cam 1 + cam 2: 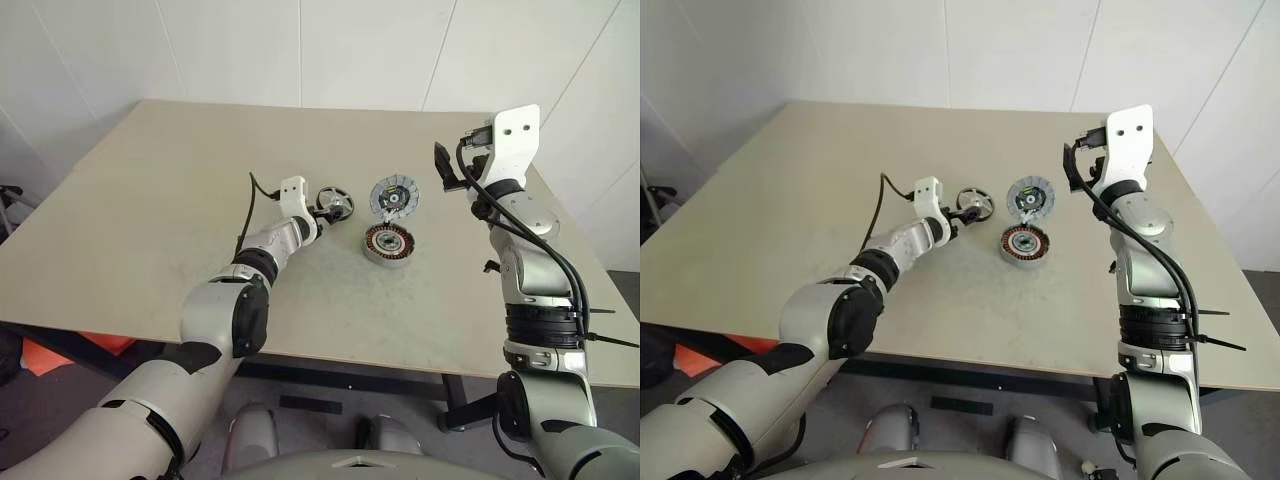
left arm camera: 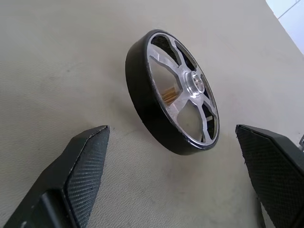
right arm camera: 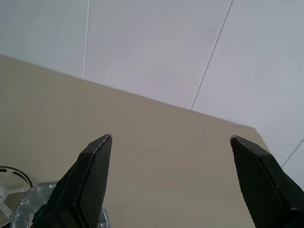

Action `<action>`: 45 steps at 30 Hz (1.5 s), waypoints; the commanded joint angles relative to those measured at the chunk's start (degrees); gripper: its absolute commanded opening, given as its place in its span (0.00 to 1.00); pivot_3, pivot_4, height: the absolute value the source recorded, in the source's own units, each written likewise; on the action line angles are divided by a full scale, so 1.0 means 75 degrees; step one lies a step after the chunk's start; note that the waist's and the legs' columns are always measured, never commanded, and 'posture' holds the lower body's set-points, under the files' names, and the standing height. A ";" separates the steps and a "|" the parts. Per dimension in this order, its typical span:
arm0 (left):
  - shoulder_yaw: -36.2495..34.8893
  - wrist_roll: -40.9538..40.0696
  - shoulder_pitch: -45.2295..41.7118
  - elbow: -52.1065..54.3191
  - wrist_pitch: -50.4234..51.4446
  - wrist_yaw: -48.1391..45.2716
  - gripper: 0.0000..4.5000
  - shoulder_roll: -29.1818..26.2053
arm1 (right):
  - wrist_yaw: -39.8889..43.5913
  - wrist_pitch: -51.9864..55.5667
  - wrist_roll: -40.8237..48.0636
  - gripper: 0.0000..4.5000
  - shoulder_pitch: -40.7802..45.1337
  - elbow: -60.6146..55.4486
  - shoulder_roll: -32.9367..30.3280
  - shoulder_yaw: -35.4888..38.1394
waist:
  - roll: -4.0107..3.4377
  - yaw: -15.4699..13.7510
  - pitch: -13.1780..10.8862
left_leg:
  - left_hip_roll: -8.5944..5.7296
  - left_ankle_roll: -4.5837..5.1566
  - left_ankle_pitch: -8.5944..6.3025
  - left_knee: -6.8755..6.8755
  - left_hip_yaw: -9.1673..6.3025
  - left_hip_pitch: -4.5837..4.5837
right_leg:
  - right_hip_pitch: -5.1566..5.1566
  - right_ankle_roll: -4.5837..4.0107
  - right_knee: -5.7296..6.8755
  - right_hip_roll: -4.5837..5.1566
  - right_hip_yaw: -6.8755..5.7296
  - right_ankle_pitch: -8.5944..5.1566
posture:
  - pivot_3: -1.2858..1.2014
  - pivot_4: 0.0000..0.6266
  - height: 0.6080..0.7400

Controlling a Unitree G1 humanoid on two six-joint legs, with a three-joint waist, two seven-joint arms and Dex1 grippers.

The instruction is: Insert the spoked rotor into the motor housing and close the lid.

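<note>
Right now my left claw [image 1: 322, 212] sits low over the table [image 1: 140, 200], near the centre of the head view, with its two black fingers spread wide apart and nothing between them. Just past its tips lies the spoked rotor [image 1: 336, 203], resting on the table; in the left wrist view the rotor [image 2: 172, 91] lies ahead of the gap between the fingers [image 2: 88, 166], touching neither. To the right of the rotor in the head view, the lid [image 1: 395, 196] stands propped on its edge, and just below it in the frame sits the motor housing [image 1: 388, 244], its copper windings uncovered and its middle holding only the silver hub. My right claw [image 1: 445, 170] hangs raised at the upper right of the frame, well above the table, fingers [image 3: 90, 175] wide apart and empty.
</note>
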State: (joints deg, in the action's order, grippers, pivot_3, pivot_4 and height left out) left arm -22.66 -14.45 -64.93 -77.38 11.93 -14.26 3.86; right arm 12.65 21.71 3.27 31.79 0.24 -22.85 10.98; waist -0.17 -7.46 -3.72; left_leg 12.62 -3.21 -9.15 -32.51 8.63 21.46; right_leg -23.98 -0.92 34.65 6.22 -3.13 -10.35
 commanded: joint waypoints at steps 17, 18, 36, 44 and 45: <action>-0.0899 -0.0590 -0.0583 0.0052 0.0125 0.0338 1.00 0.0325 | -0.0078 -0.0148 0.0008 1.00 -0.0014 -0.0148 -0.0123 0.0085 | 0.0001 0.0001 -0.0001 | 0.0000 0.0010 -0.0006 0.0000 0.0000 0.0007 | -0.0001 0.0002 -0.0011 0.0001 -0.0004 -0.0001 | 0.52 0.00 1.00; -0.1035 -0.0715 -0.0581 0.0050 0.0164 0.0387 1.00 0.0342 | -0.0079 -0.0147 0.0008 1.00 -0.0022 -0.0155 -0.0125 0.0086 | 0.0001 0.0002 -0.0001 | -0.0001 0.0010 -0.0006 0.0000 0.0000 0.0008 | -0.0001 0.0002 -0.0012 0.0001 -0.0004 -0.0001 | 0.52 0.00 1.00; -0.1981 -0.1513 -0.0532 0.0023 0.0451 0.1034 0.80 0.0609 | -0.0106 0.0002 0.0045 1.00 -0.0048 -0.0376 -0.0214 0.0137 | 0.0001 0.0005 -0.0001 | -0.0002 0.0021 -0.0012 -0.0001 0.0000 0.0014 | -0.0001 0.0004 -0.0021 0.0002 -0.0007 -0.0002 | 0.52 0.00 1.00; -0.2212 -0.1693 -0.0460 0.0022 0.0316 0.1235 0.80 0.0608 | -0.0140 0.0019 0.0048 1.00 -0.0070 -0.0407 -0.0239 0.0161 | 0.0001 0.0004 -0.0001 | -0.0002 0.0022 -0.0013 -0.0001 0.0000 0.0016 | -0.0001 0.0004 -0.0023 0.0003 -0.0008 -0.0002 | 0.52 0.00 1.00; -0.2250 -0.1724 -0.0446 0.0021 0.0295 0.1276 0.80 0.0605 | -0.0145 0.0020 0.0049 1.00 -0.0071 -0.0408 -0.0240 0.0161 | 0.0001 0.0004 -0.0001 | -0.0002 0.0022 -0.0013 -0.0001 0.0000 0.0016 | -0.0001 0.0004 -0.0023 0.0003 -0.0008 -0.0002 | 0.52 0.00 1.00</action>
State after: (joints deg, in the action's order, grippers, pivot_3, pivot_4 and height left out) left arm -38.97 -26.47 -67.52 -77.80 15.17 -5.07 8.17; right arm 12.19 22.25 3.28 30.71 0.23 -23.91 11.01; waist -0.16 -7.43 -3.73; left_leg 12.61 -3.04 -9.25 -32.52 8.63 21.58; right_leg -23.99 -0.88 34.48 6.24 -3.19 -10.37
